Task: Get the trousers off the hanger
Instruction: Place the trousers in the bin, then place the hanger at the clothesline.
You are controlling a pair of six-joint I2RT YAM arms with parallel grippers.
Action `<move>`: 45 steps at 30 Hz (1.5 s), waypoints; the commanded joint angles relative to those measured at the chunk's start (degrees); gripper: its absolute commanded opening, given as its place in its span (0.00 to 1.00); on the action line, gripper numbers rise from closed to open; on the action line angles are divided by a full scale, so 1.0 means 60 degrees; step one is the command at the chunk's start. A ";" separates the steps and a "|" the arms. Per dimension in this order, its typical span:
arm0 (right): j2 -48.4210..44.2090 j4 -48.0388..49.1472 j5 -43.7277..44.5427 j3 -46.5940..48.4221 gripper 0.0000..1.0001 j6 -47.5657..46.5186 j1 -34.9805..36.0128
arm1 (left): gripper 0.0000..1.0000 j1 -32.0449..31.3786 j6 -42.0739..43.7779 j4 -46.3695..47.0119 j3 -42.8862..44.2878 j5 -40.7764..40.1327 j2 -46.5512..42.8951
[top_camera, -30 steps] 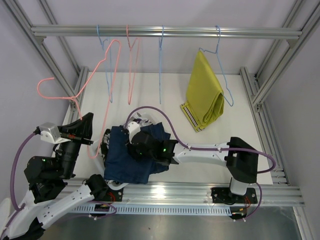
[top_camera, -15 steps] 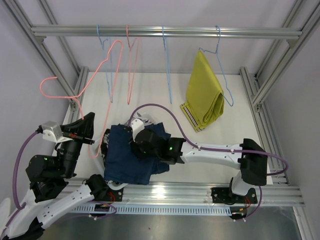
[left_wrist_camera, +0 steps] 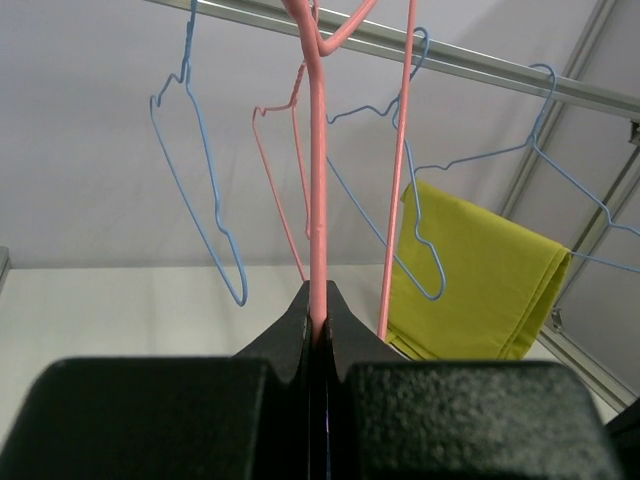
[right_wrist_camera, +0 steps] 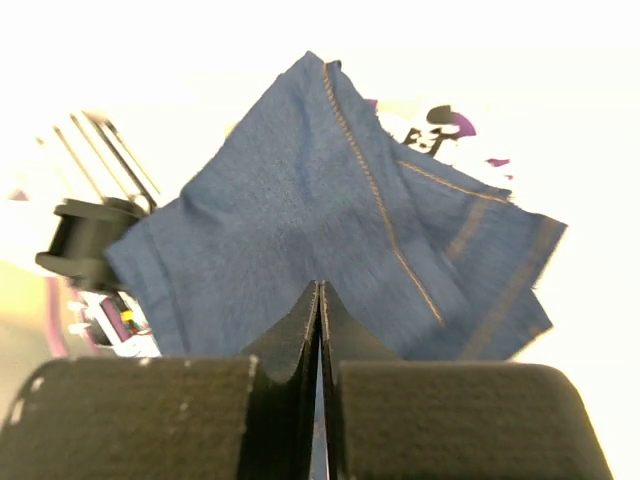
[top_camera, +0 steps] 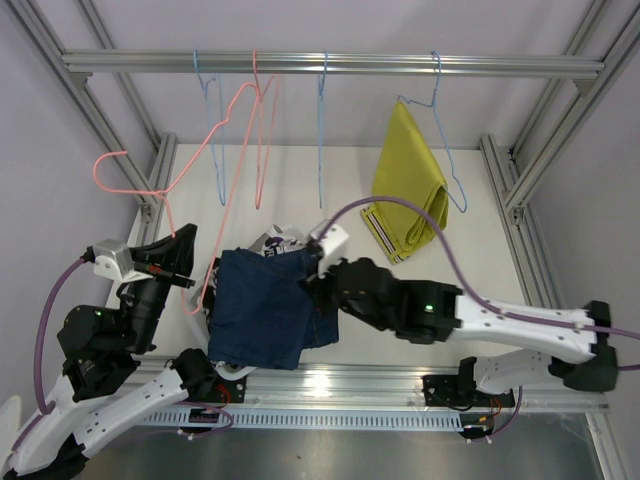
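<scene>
The navy trousers (top_camera: 262,312) lie heaped on other patterned pairs. At their right edge sits the right gripper (right_wrist_camera: 318,290), fingers pressed together; whether any cloth is pinched is unclear. Left of them, the left gripper (left_wrist_camera: 318,305) clamps a pink hanger (left_wrist_camera: 318,190). Behind them to the right, the mustard trousers (top_camera: 408,190) hang on a blue hanger (top_camera: 452,170).

Three blue hangers (top_camera: 320,150), two pink hangers (left_wrist_camera: 316,200).
</scene>
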 commanded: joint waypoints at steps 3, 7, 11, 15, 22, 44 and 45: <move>-0.2409 -0.1099 0.1513 -0.0900 0.00 0.0245 0.0195 | 0.00 0.0059 -0.0298 -0.0034 0.0159 0.1025 0.0435; -0.3626 -0.1995 0.2395 -0.1164 0.01 0.0305 0.0210 | 0.00 0.0059 -0.1015 -0.0372 0.0848 0.2271 0.1328; -0.4461 -0.3165 0.3038 -0.0932 0.07 0.0392 0.0196 | 0.01 0.0059 -0.1236 -0.0780 0.1945 0.2902 0.2733; -0.5440 -0.4354 0.4166 -0.0943 0.09 0.0774 0.0196 | 0.01 0.0059 -0.1893 -0.1702 0.3527 0.3516 0.4081; -0.7157 -0.4091 0.4182 -0.1867 0.11 0.0701 0.0196 | 0.00 0.0045 -0.2745 -0.3445 0.5593 0.3565 0.6338; -0.8227 -0.3901 0.4550 -0.2849 0.13 0.0363 0.0210 | 0.01 -0.1550 -0.1926 -0.7827 1.2563 -0.0567 1.1816; -0.8271 -0.3901 0.4535 -0.2878 0.13 0.0378 0.0196 | 0.00 -0.1625 -0.1809 -0.7857 1.2973 -0.0699 1.2050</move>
